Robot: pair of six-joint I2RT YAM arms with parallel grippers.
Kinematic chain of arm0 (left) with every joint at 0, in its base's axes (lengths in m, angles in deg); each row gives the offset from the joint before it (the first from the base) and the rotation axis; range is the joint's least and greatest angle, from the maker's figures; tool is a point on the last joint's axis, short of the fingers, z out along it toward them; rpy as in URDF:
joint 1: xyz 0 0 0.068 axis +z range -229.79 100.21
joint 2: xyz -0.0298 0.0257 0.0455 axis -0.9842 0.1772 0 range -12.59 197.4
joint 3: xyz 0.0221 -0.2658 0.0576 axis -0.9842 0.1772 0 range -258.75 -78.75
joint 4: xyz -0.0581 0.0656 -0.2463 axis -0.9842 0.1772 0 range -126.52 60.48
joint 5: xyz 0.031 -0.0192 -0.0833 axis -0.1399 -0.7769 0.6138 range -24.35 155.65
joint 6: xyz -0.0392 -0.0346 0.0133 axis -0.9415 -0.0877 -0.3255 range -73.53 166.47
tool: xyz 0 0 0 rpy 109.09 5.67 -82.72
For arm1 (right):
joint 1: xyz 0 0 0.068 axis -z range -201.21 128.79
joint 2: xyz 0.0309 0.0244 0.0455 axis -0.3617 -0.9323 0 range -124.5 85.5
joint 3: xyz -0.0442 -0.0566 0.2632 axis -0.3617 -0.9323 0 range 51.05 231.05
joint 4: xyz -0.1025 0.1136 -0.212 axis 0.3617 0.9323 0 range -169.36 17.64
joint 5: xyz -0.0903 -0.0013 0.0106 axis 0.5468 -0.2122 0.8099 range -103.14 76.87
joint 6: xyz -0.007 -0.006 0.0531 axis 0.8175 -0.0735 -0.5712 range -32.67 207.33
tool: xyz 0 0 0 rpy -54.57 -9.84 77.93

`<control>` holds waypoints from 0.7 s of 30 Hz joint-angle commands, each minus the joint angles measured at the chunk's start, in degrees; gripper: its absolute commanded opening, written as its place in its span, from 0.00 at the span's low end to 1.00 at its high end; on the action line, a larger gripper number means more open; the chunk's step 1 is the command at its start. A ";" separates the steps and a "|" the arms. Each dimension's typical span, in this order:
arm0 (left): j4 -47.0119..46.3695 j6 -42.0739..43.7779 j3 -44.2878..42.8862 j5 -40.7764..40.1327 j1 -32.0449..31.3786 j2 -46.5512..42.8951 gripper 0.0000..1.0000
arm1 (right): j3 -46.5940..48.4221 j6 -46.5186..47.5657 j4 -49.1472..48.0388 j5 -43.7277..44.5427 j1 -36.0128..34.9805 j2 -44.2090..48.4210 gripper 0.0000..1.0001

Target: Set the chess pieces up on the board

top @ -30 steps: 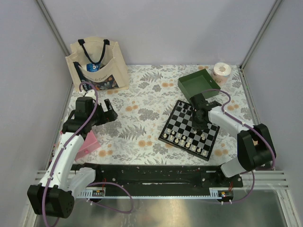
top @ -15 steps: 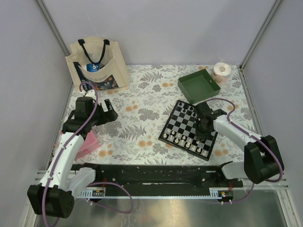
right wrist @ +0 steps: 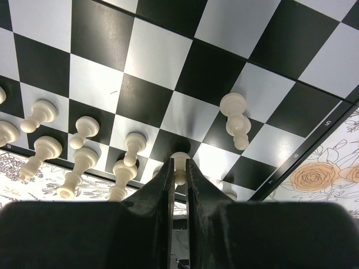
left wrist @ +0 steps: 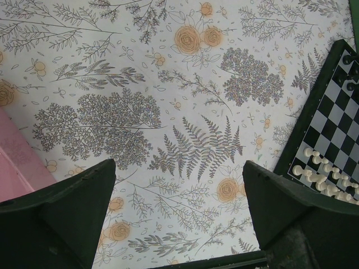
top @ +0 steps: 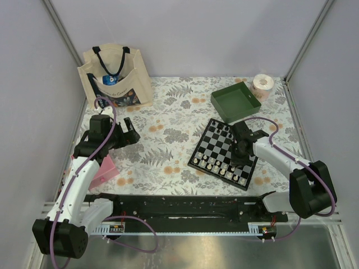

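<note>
Left claw (top: 132, 130): wide open, holding nothing, hovering over the floral table (top: 168, 112) near its left edge, well apart from the board.
Board (top: 216, 147): lies toward the table's right side, just below the green tray (top: 235, 101); cream-white pawns (right wrist: 84, 131) line its near rows, black pieces (top: 223, 130) at the far edge.
Right claw (right wrist: 179, 165): closed tight on a cream-white piece (right wrist: 179, 159), low over a dark square in the board's near row.
Step in hand: seating that piece on its square.
Next move: likely to open the fingers gently and rise straight up, clear of the neighbouring pawns.
</note>
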 commanded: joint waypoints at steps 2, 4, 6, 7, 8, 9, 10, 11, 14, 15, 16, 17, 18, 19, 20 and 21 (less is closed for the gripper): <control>-2.48 0.31 0.24 0.86 0.24 -0.21 0.99 | 0.21 -0.61 -1.86 -1.21 -0.02 -0.07 0.11; -2.65 0.40 0.24 0.86 0.15 -0.13 0.99 | 0.30 -0.52 -1.86 -1.21 -0.11 -0.50 0.11; -2.65 0.40 0.24 0.69 0.24 -0.21 0.99 | 0.21 -0.69 -1.69 -1.13 -0.11 -0.60 0.11; -2.48 0.31 0.24 0.69 0.24 -0.13 0.99 | 0.12 -0.61 -1.86 -1.12 -0.11 -0.77 0.12; -2.56 0.40 0.24 0.77 0.24 -0.13 0.99 | -0.05 -0.52 -2.12 -1.12 -0.11 -1.03 0.12; -2.57 0.31 0.24 0.77 0.24 -0.04 0.99 | -0.31 -0.52 -2.65 -1.21 -0.02 -1.21 0.13; -2.57 0.31 0.24 0.77 0.24 -0.04 0.99 | -0.49 -0.43 -2.83 -1.21 -0.11 -1.56 0.13; -2.48 0.40 0.15 0.86 0.24 -0.12 0.99 | -0.49 -0.43 -2.92 -1.30 -0.20 -2.00 0.15; -2.56 0.40 0.15 0.86 0.24 -0.12 0.99 | -0.75 -0.61 -3.62 -1.21 -0.28 -2.00 0.18; -2.65 0.40 0.24 0.77 0.24 -0.13 0.99 | -0.67 -0.61 -3.79 -1.21 -0.29 -1.65 0.22; -2.57 0.40 0.24 0.77 0.24 -0.21 0.99 | -0.49 -0.61 -3.53 -1.21 -0.29 -1.22 0.28; -2.48 0.40 0.24 0.69 0.24 -0.21 0.99 | -0.32 -0.61 -3.36 -1.13 -0.29 -0.78 0.30; -2.65 0.40 0.24 0.69 0.24 -0.21 0.99 | 0.03 -0.52 -2.83 -0.78 -0.20 -0.25 0.32; -2.48 0.40 0.24 0.60 0.24 -0.21 0.99 | 0.38 -0.43 -2.39 -0.60 -0.28 0.19 0.36; -2.56 0.40 0.24 0.68 0.24 -0.13 0.99 | 0.65 -0.26 -2.13 -0.51 -0.20 0.72 0.39; -2.57 0.40 0.24 0.69 0.24 -0.13 0.99 | 1.00 0.00 -1.87 -0.33 -0.20 1.07 0.40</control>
